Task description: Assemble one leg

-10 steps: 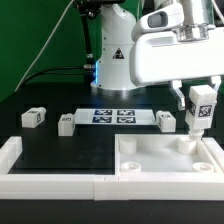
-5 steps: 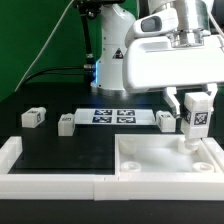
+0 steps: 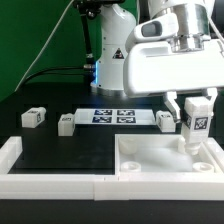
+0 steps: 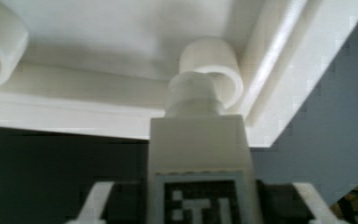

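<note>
Looking through both cameras from far away, I saw the hand (image 3: 195, 108) pinching the leg (image 3: 199, 124) from two sides, so its fingers were pressed on the leg and not spread wide. The leg stood upright with its tag facing the outside camera. It hung over the near corner of the big white tray part (image 3: 150, 168), on the exterior view's right, and its lower end was right at the corner socket (image 3: 188, 147). I could not tell if it was touching the socket or just above it. In the wrist view the leg (image 4: 197, 150) pointed at the round socket (image 4: 208, 72) and looked nearly lined up, though maybe a tiny bit off. Three more legs, two of them (image 3: 66, 123) close to the marker board (image 3: 112, 116), lay on the black surface (image 3: 70, 148), well apart from the hand. I thought a few things could go wrong from there. If the leg was a bit off, its end could bump the socket's rim and tip over or slide in the fingers. If I pushed down hard then, the tray part might scoot away. If the leg went in crooked, it could get stuck halfway. If the hand let go too soon, the leg could fall over.
</note>
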You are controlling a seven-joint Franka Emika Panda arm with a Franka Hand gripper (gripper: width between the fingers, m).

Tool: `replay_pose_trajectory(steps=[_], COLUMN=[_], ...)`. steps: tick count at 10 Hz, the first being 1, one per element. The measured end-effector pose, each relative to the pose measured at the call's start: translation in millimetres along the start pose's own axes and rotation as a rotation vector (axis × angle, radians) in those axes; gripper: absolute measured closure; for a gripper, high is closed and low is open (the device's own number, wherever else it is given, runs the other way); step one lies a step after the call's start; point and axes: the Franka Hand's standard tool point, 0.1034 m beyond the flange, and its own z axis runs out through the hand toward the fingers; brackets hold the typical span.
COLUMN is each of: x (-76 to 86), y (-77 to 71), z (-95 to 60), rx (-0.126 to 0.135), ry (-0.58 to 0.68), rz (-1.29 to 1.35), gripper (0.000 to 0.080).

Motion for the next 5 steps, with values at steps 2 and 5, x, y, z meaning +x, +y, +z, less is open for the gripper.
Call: replay_pose_trajectory(steps=[2, 5], x=[5.8, 8.5], y=[-1.9, -5.1], z=[5.8, 10.1], rx=[0.003, 0.007], ry=[0.006, 0.008], rz=[-0.001, -0.003], gripper=[0.0509, 0.0509])
